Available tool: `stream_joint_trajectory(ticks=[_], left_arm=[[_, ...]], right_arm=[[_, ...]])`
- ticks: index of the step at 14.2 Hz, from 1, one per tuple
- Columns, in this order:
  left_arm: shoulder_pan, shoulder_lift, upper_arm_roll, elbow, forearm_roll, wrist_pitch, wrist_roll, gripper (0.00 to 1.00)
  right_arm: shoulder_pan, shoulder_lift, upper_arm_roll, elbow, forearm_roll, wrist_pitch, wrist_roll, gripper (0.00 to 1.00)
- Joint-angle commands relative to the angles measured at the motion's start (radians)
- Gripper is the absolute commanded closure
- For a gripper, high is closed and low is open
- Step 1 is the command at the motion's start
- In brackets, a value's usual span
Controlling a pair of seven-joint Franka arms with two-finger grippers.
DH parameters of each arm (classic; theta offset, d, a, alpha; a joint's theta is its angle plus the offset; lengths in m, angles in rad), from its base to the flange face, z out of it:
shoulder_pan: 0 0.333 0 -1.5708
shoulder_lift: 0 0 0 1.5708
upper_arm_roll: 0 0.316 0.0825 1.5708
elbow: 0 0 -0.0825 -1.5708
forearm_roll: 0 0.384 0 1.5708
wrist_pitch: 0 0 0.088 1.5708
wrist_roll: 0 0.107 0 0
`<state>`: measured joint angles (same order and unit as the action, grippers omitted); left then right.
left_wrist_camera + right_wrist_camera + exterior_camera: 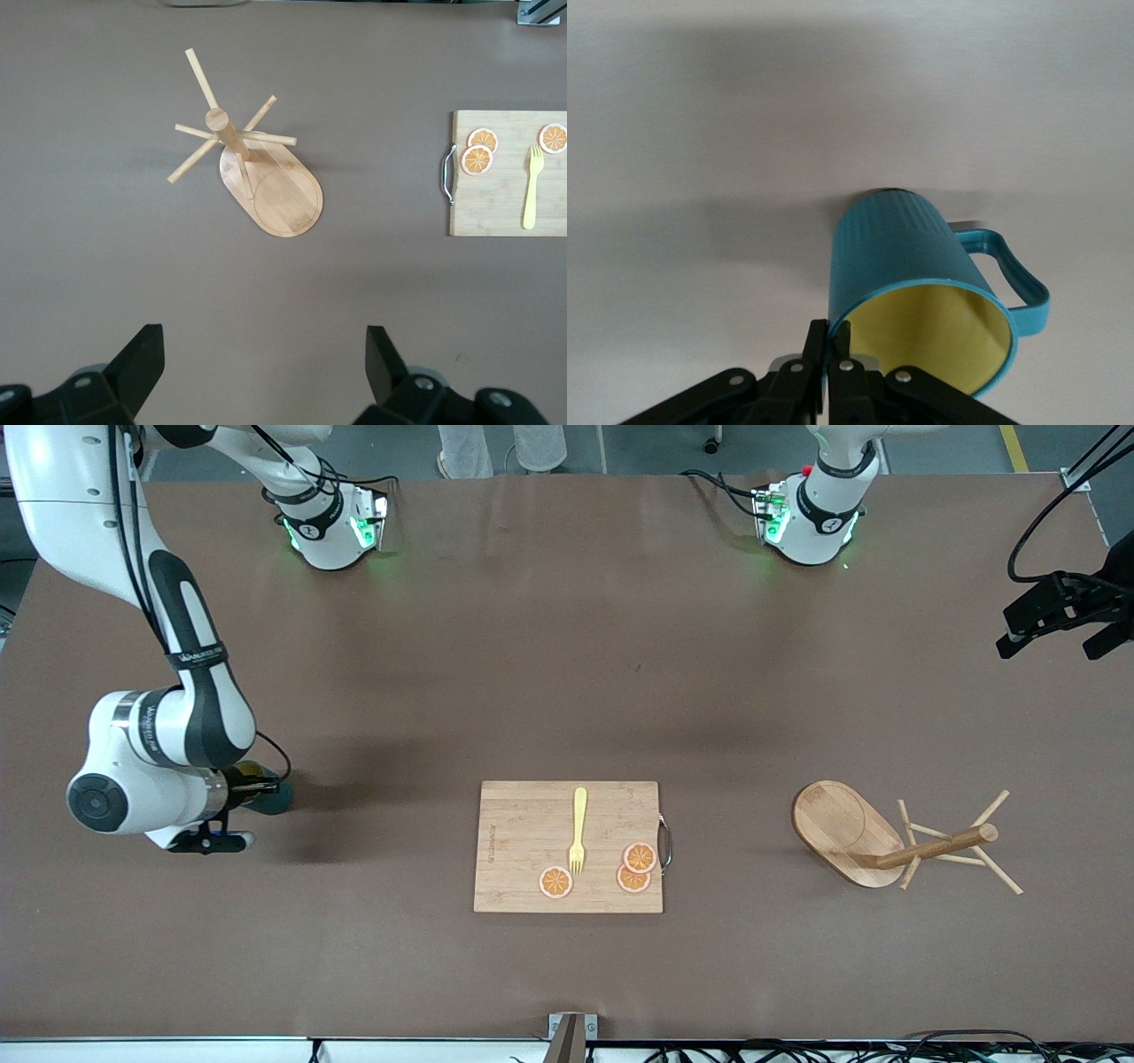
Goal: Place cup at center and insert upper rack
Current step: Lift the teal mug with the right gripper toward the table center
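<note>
cup (921,274): pinched at rim by right gripper (826,354), near table's right-arm edge
next: lift level, carry to tabletop centre
left gripper (266,372): fingers spread, waiting high over table

Ribbed teal cup (908,257), yellow inside; yellow fork (578,828)

You have a wide brown table (567,646) under everything; a rectangular wooden cutting board (523,841) lies flat near its middle; toward the left arm's end, well apart from the board, the upper rack (846,828) lies tipped on its side; at the right arm's end the cup (908,257) is held above the tabletop.
</note>
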<state>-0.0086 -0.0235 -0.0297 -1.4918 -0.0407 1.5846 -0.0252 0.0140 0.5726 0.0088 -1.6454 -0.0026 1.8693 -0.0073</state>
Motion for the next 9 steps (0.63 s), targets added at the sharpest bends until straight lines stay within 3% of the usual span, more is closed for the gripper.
stream_joint_trajectory(ticks=[1,6,9], left_arm=[[0.004,-0.003,0.002,0.001,-0.019,0.003,-0.01,0.0],[0.004,-0.003,0.002,0.001,-0.019,0.003,-0.01,0.0],[0.004,-0.003,0.002,0.001,-0.021,0.003,-0.01,0.0]], right_arm=[[0.076,-0.036,0.031,0.041,0.035,-0.079,0.088,1.0],[0.294,-0.045,0.06,0.137,0.052,-0.147,0.242,1.0],[0.424,-0.039,0.062,0.196,0.122,-0.136,0.358,1.0]])
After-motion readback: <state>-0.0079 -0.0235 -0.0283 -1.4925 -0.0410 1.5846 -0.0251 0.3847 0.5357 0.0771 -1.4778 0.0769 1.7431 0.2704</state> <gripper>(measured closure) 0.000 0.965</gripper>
